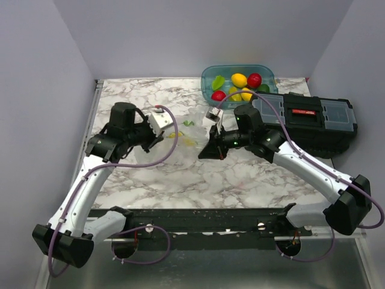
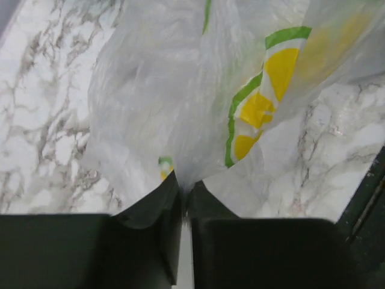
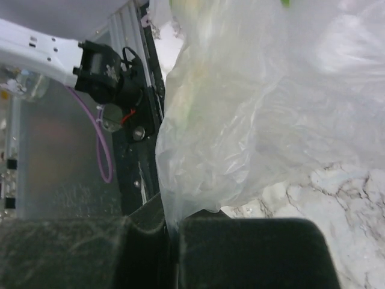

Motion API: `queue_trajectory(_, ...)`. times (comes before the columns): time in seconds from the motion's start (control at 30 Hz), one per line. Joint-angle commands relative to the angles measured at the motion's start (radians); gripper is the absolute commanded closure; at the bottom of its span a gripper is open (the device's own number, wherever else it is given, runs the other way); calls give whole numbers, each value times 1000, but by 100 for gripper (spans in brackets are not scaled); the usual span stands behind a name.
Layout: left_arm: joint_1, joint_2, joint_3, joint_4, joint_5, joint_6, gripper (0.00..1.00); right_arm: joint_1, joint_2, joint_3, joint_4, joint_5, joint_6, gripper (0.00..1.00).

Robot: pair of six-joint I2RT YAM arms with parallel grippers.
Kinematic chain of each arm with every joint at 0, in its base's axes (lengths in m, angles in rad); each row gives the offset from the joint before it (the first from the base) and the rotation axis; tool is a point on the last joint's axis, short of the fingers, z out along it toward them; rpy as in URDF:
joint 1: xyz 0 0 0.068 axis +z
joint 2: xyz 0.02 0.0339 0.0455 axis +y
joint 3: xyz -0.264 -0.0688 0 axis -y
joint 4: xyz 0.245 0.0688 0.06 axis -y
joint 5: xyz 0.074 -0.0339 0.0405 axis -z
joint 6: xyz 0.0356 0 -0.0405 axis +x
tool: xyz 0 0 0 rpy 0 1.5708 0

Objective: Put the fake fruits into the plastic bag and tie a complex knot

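Observation:
The plastic bag, clear film with citrus-slice prints, hangs stretched between my two grippers above the marble table. My left gripper is shut on the bag's left edge; in the left wrist view the film runs up from the closed jaws. My right gripper is shut on the bag's right edge; in the right wrist view the film rises from the pinched fingertips. The fake fruits, yellow, red and green, lie in the teal tub at the back. No knot shows.
The teal tub stands at the back centre-right. A black toolbox sits at the right, beside my right arm. The black frame rail runs along the table's near edge.

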Motion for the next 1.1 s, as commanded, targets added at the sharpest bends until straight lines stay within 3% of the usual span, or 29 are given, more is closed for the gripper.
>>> queue_trajectory(0.0,244,-26,57,-269,357,166,100,-29,-52,23,-179,13,-227,99)
queue_trajectory(0.07,331,-23,59,-432,449,329,100,-69,-42,28,-220,18,-281,99)
queue_trajectory(0.2,413,-22,57,-611,532,454,100,-147,13,71,-279,61,-392,99)
queue_trajectory(0.4,414,-33,7,-588,723,317,100,-168,98,159,-178,133,-405,99)
queue_trajectory(0.43,414,-28,4,-551,730,269,100,-168,111,174,-161,143,-400,94)
queue_trajectory(0.47,413,-27,-5,-507,729,212,100,-168,122,189,-160,144,-399,78)
queue_trajectory(0.5,436,-29,-18,-445,727,137,100,-168,133,207,-169,143,-396,61)
queue_trajectory(0.53,452,-39,-42,-380,723,58,100,-168,137,215,-180,142,-388,35)
queue_trajectory(0.57,464,-51,-66,-294,720,-45,100,-168,135,213,-187,147,-372,22)
queue_trajectory(0.63,489,-81,-134,-125,727,-224,100,-168,111,174,-190,154,-331,8)
queue_trajectory(0.73,512,-116,-231,89,745,-425,100,-168,36,51,-157,196,-239,3)
queue_trajectory(0.87,533,-115,-318,231,750,-578,100,-168,-87,-102,-113,273,-94,1)
queue_trajectory(1.07,548,-68,-419,386,845,-703,100,-165,-137,-227,22,45,-10,0)
